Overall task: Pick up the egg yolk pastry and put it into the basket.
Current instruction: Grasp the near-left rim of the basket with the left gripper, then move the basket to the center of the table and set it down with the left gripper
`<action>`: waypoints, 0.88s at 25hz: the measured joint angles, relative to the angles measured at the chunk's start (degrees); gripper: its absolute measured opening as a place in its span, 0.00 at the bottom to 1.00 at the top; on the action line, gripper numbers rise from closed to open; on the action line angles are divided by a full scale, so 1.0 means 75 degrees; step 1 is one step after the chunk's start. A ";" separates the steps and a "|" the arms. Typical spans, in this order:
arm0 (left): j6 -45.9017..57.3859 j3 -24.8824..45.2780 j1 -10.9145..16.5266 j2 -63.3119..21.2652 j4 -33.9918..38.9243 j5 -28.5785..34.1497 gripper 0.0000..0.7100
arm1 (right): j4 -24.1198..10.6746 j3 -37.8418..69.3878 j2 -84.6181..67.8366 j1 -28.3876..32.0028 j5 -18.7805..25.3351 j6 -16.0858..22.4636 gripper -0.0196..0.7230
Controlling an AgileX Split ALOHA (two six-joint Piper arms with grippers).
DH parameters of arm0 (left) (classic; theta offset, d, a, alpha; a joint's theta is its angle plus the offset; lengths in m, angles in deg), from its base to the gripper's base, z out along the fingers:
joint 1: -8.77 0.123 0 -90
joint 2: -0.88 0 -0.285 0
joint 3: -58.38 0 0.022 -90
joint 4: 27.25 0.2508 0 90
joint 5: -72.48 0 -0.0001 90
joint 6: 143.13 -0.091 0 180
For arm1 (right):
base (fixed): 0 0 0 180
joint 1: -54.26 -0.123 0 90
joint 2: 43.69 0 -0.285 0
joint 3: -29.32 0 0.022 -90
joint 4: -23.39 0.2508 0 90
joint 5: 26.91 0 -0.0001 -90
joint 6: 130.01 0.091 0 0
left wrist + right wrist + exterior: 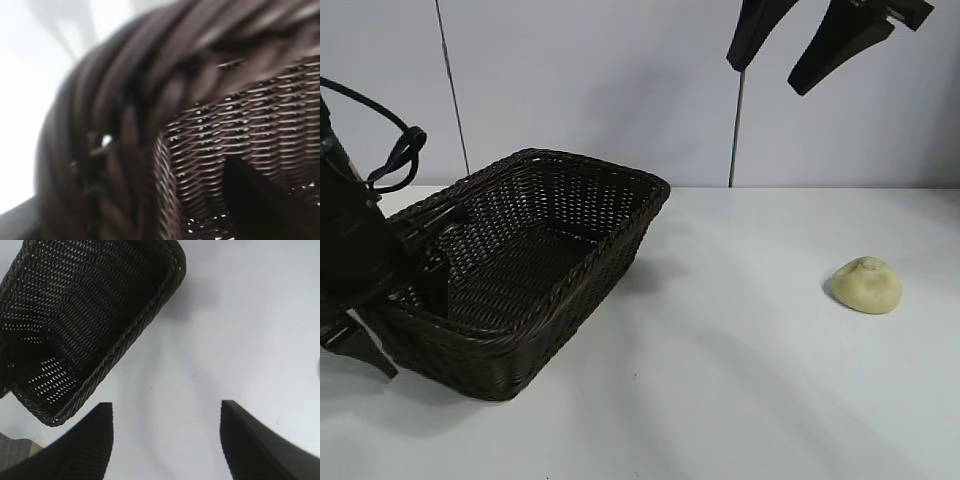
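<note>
The right gripper [800, 45] hung high above the table [740, 380], its two dark fingers [87, 447] spread wide with nothing between them. It was up and well apart from the basket [535, 265], toward the pastry's side, and from its wrist view the bare tabletop lay below the gap, with the basket off beyond one finger.

The left gripper [365, 300] sat low at the basket's end farthest from the pastry, its dark body pressed against the braided rim [115, 150]. Whether its fingers were parted or closed could not be told; the wrist view was filled by rim and woven wall at very close range, with one dark shape [260, 205] reaching down inside the weave.

The basket rested on the table, open side up, nothing visible inside it.

The pastry [866, 285] lay on the table well apart from the basket, out to the right of the basket's long right side, dome up with its small peak on top. Neither gripper touched it.
</note>
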 joint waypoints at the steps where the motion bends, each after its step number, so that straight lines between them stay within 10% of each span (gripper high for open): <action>1: 0.0007 0.0000 0.0000 0.0000 0.0000 0.0018 0.38 | 0.0000 0.0000 0.0000 0.0000 0.0000 0.0000 0.64; 8: 0.0125 0.0000 0.0017 -0.0012 -0.0094 0.0014 0.16 | 0.0000 0.0000 0.0000 0.0000 0.0000 0.0000 0.64; 22: -0.0089 -0.0033 0.0072 -0.0603 -0.0100 0.0340 0.14 | 0.0000 0.0000 0.0000 0.0000 0.0000 0.0000 0.64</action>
